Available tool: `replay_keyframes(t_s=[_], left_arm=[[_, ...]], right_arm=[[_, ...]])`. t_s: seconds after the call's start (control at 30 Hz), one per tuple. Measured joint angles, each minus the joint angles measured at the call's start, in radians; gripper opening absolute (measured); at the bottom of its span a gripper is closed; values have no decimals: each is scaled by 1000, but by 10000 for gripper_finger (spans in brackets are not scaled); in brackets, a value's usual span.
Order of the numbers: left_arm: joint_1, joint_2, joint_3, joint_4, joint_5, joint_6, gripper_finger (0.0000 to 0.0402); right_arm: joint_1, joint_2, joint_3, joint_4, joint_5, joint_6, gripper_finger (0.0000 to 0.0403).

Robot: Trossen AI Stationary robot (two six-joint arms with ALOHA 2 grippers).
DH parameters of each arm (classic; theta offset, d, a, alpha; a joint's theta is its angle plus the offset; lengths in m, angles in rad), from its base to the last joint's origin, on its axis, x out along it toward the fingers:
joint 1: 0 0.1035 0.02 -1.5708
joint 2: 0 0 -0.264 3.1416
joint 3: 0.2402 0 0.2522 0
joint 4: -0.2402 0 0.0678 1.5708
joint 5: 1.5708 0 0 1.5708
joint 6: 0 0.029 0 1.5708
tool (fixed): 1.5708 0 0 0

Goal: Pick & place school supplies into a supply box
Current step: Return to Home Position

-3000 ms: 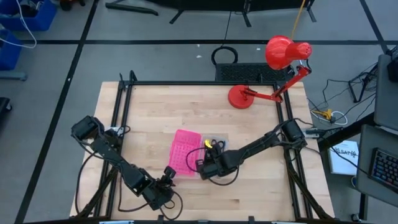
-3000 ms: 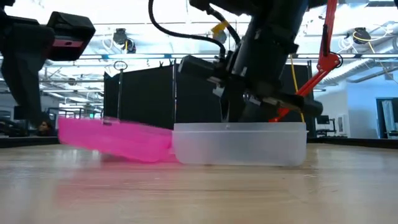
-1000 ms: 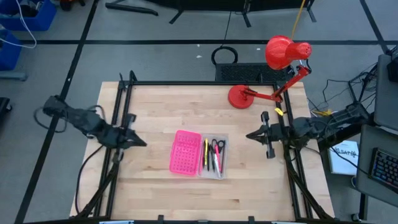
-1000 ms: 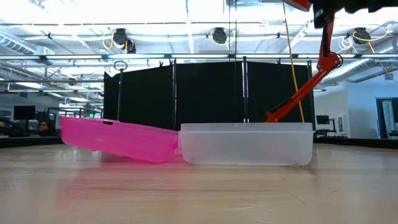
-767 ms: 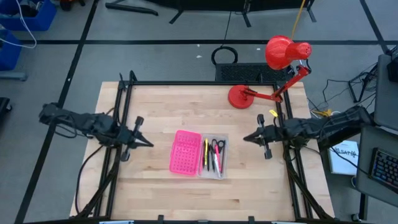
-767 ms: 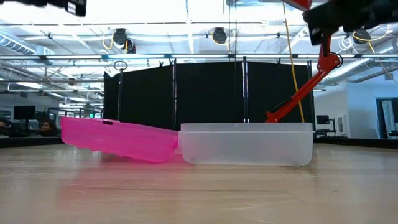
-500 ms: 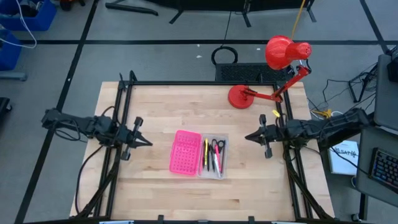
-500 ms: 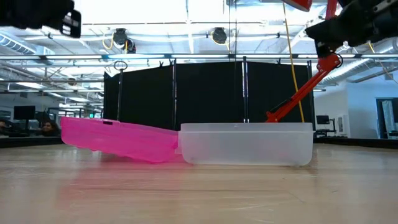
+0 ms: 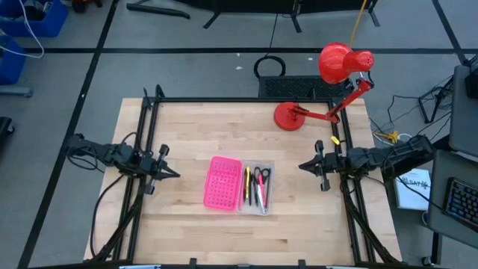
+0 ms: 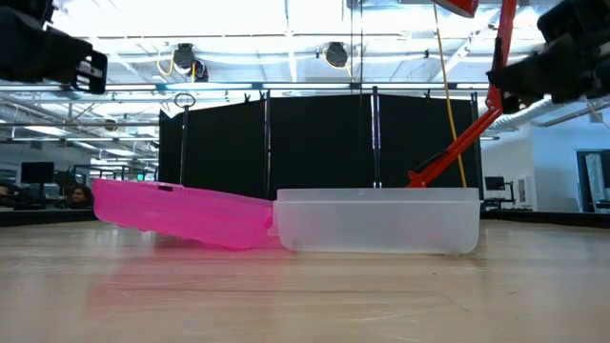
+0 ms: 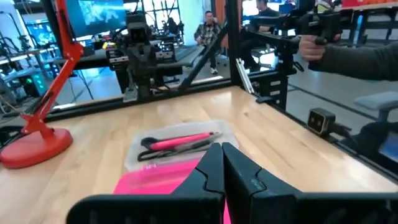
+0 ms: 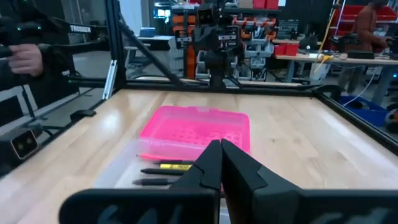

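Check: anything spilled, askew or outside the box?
Nothing stands out. Pens and scissors lie inside the clear box, pink lid open beside it; left pincer and right pincer shut at opposite sides of the table.

"TROSSEN" on a dark bar [image 12: 87, 28]

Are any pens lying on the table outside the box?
No, the high view shows the pens and scissors all inside the supply box.

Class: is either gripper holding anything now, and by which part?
Nothing is held: the left gripper and right gripper are shut, empty, apart from the supply box.
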Motion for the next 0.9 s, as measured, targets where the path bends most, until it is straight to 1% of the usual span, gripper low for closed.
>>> replay_keyframes(t_s=[0.2, 0.3, 0.37, 0.43, 0.53, 0.9], left_arm=[[5, -15, -64, 33, -10, 22, 0], [12, -9, -82, 90, 4, 19, 0], [12, -9, -91, 117, 7, 13, 0], [12, -8, -95, 128, 8, 11, 0], [12, -7, -96, 128, 9, 17, 0], [12, -7, -96, 126, 16, 21, 1]], right_arm=[[-47, -106, -66, -2, -1, -17, 0], [-79, -141, -96, -12, 0, 26, 0], [-89, -144, -97, -28, -10, 68, 0], [-92, -144, -97, -34, -48, 95, 0], [-87, -140, -98, -40, -54, 111, 0], [-91, -138, -100, -46, -53, 41, 0]])
